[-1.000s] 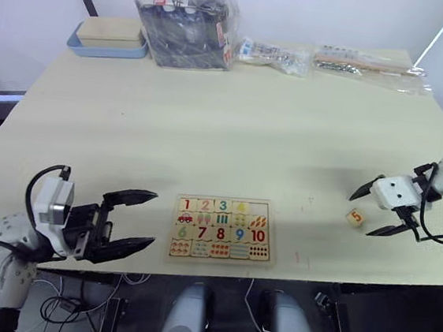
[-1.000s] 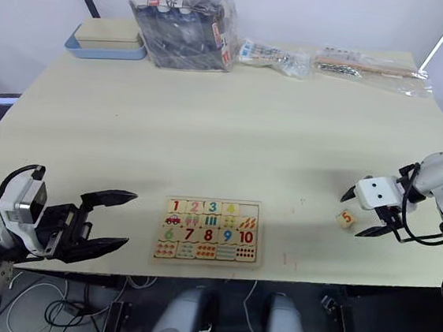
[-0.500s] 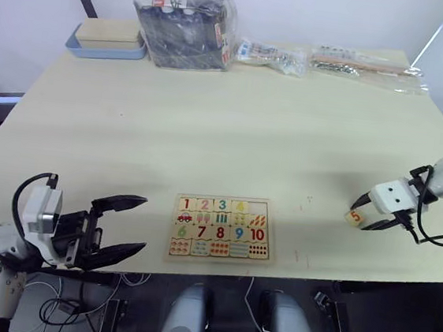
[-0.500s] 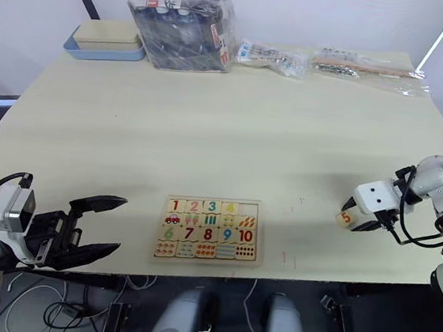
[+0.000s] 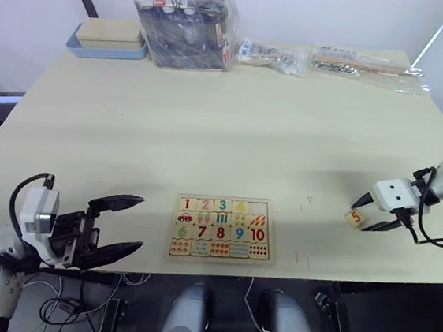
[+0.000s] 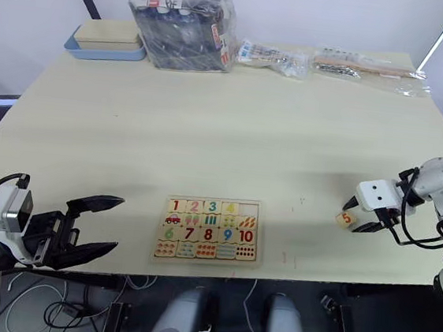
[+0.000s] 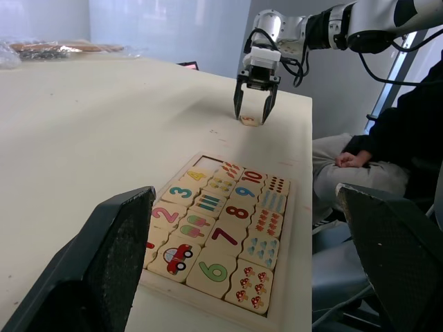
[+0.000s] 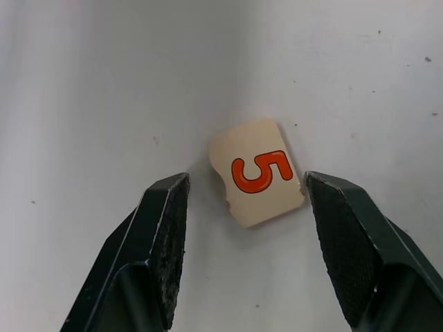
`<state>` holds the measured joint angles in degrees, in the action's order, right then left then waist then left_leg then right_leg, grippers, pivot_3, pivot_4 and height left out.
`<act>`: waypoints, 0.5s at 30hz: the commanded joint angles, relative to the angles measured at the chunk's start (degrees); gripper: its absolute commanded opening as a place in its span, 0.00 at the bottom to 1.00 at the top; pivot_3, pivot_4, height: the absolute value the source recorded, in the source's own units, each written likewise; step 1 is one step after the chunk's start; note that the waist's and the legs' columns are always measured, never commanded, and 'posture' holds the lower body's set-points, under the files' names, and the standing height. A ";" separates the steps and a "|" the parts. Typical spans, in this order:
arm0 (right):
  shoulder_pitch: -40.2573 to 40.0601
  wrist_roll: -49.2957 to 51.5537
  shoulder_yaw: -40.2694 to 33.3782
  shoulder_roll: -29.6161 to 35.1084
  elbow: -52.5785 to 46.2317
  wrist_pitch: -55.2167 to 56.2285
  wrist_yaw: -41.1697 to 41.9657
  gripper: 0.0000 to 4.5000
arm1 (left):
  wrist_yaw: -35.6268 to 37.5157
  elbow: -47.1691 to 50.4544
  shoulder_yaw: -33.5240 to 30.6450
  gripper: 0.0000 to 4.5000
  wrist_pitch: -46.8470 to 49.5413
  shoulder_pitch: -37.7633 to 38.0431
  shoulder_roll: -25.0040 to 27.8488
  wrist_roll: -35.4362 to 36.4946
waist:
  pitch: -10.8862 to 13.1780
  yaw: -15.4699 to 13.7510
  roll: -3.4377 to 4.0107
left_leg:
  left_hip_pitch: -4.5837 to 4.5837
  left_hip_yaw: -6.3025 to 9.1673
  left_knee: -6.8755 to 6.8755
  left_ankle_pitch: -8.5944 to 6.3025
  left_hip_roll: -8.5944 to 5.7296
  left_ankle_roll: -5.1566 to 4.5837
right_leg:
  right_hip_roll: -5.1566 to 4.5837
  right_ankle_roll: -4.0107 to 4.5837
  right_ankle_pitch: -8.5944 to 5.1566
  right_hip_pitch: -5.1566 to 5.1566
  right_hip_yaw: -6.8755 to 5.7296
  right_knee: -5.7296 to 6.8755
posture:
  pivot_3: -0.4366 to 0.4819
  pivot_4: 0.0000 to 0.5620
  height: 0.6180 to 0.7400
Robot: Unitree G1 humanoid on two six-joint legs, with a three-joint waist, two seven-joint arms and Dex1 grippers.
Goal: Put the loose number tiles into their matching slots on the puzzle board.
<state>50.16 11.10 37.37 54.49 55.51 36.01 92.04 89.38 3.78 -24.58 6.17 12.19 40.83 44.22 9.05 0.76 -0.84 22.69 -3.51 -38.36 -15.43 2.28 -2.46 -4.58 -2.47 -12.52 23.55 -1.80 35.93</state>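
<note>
Right wrist view, item one: tile 5 (image 8: 257, 180), pale wood with an orange digit, flat on the worktop (image 5: 233, 128) between the two black fingers of my right tool (image 8: 246, 252). Jaws spread, neither finger touching; I judge I have it straddled for a pinch, the tile slightly skewed to the fingers.

Item two: puzzle board (image 5: 220, 228), near the front edge of the worktop, well apart from tile 5. Slots 1 to 4 read as filled; the slot at the end of the top row, beside the 4, looks bare, which I take as the home for the 5.

Item three: left tool (image 5: 116, 222), open and holding nothing, parked just off the board's left side, presumably clear of the work.

Item four: bagged goods (image 5: 187, 21) and a blue tray (image 5: 108, 39) along the far edge, contents unreadable.

Hard to make out: whether tiles 1 to 4 sit fully seated; tile 5's thickness and grip edges.
</note>
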 commanded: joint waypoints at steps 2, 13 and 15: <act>-1.85 2.11 0.31 2.31 -3.79 -4.29 0.46 0.62 | 0.90 -0.03 -1.04 1.00 -0.85 -0.28 0.51 0.23 | 0.00 -0.03 0.00 | 0.00 -0.01 0.00 0.00 0.00 -0.01 | 0.00 0.00 0.00 0.00 0.00 0.00 | 0.48 0.27 1.00; -3.95 1.21 -2.53 2.69 -4.24 -3.39 0.46 0.40 | 0.77 0.13 -0.50 1.00 -0.69 -0.56 0.27 0.05 | 0.00 -0.05 0.00 | 0.01 -0.02 -0.01 -0.01 -0.01 -0.02 | 0.00 0.00 0.00 0.00 0.00 0.00 | 0.48 0.27 1.00; -4.23 0.69 -3.24 2.44 -3.98 -2.65 0.46 0.40 | 0.68 0.27 -0.47 1.00 -0.70 -0.46 0.21 0.05 | 0.00 -0.05 0.00 | 0.01 -0.02 -0.02 -0.01 -0.02 -0.02 | 0.01 -0.01 0.00 0.00 0.00 0.00 | 0.48 0.27 1.00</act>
<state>46.52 12.63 35.42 56.27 50.81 32.38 92.12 89.53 3.68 -24.36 5.90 11.56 40.82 43.99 9.05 0.71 -0.84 22.70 -3.53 -38.38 -15.44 2.27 -2.48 -4.57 -2.48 -12.51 23.55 -1.80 35.94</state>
